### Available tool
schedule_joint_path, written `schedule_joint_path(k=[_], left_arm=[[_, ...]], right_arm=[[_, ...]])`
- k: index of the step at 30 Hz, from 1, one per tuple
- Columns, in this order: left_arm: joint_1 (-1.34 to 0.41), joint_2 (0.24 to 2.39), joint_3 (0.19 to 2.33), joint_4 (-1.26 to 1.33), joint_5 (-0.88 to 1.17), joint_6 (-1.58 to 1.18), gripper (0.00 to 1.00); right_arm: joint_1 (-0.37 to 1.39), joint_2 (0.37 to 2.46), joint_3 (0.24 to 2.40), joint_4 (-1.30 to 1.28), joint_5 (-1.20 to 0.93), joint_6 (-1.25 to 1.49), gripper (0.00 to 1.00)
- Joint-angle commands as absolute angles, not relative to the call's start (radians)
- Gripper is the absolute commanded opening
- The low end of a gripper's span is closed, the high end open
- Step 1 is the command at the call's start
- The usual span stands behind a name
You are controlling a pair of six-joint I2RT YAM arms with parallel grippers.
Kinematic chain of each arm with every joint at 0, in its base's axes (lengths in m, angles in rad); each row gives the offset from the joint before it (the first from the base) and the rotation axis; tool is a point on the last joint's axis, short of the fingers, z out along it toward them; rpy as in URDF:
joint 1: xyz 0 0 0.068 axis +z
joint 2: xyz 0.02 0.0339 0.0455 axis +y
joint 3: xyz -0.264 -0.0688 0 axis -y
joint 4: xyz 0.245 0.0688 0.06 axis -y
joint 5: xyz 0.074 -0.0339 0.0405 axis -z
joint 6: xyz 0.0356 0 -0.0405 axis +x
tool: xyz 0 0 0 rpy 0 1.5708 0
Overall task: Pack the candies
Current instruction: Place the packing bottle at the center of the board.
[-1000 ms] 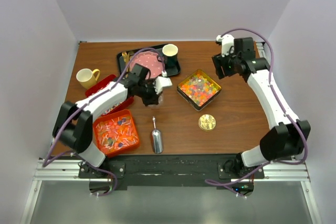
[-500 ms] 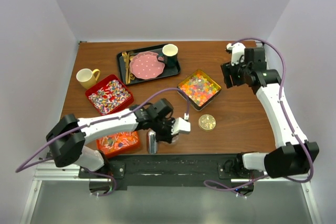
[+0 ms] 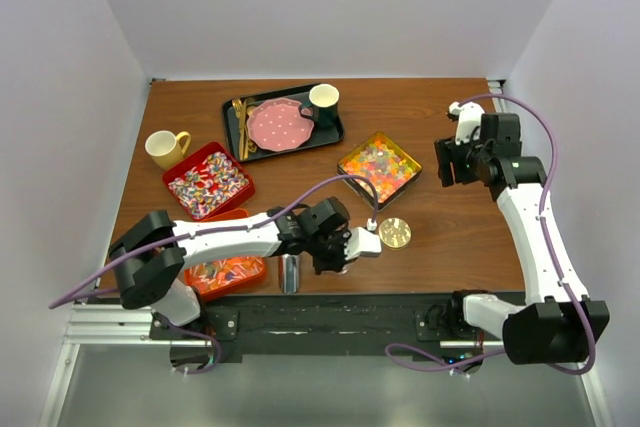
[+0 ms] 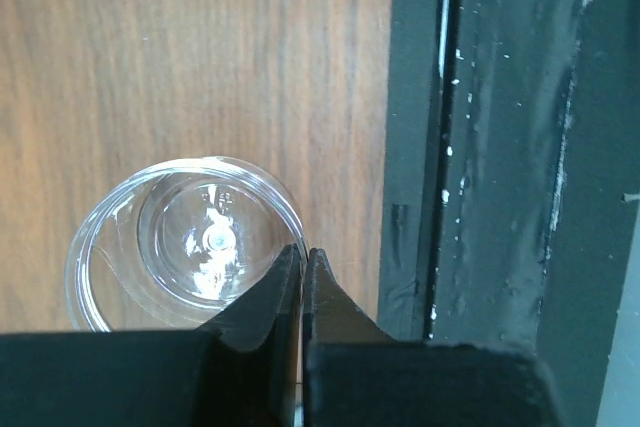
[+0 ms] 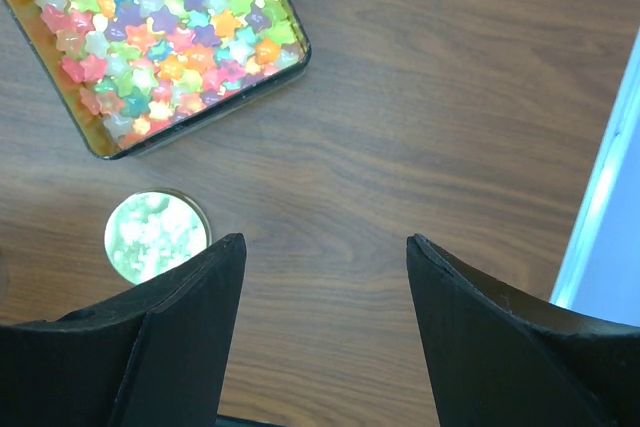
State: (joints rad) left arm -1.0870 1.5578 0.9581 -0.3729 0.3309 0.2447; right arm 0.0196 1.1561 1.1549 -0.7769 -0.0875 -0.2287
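Shut just above the rim of a clear jar by the tabletop edge, left end effector sits near a gold lid, right end effector gaping wide beside multicoloured star candies in their tin.

The left claw covers the glass jar (its near rim).

Reference: left gripper.
- glass jar: clear, upright on the wooden table, rim at the fingertips.
- Gold round lid: just beside the gripper, to its right and a little farther back.
- Metal scoop: near, on its left, partly hidden.
- Black tray: well apart, back-left, carrying a pink dotted plate, a dark cup and gold cutlery.
- Yellow mug: far left.
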Motion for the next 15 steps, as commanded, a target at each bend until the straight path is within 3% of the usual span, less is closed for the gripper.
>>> schedule_joint_path(k=[1, 4, 5, 10, 13, 15], left_arm=[[-1.089, 1.559, 1.008, -0.328, 0.298, 0.213, 0.11], [-1.091, 1.557, 1.009, -0.353, 0.324, 0.222, 0.29], [-1.091, 1.545, 1.011, -0.362, 0.325, 0.224, 0.4], [-1.074, 1.456, 1.089, -0.513, 0.212, 0.175, 0.67], [-1.055, 1.336, 1.054, -0.59, 0.004, 0.015, 0.98], [-0.976, 1.263, 1.031, -0.63, -0.106, -0.072, 1.0]], right_arm=[[-0.024, 1.152, 1.161, -0.742, -0.138, -0.18, 0.7], [-0.031, 1.17, 1.175, -0.742, -0.149, -0.181, 0.71], [-0.032, 1.175, 1.184, -0.745, -0.15, -0.183, 0.7], [-0.034, 1.215, 1.226, -0.752, -0.152, -0.189, 0.72], [-0.034, 1.245, 1.247, -0.747, -0.164, -0.184, 0.73], [-0.034, 1.255, 1.259, -0.738, -0.164, -0.179, 0.73]])
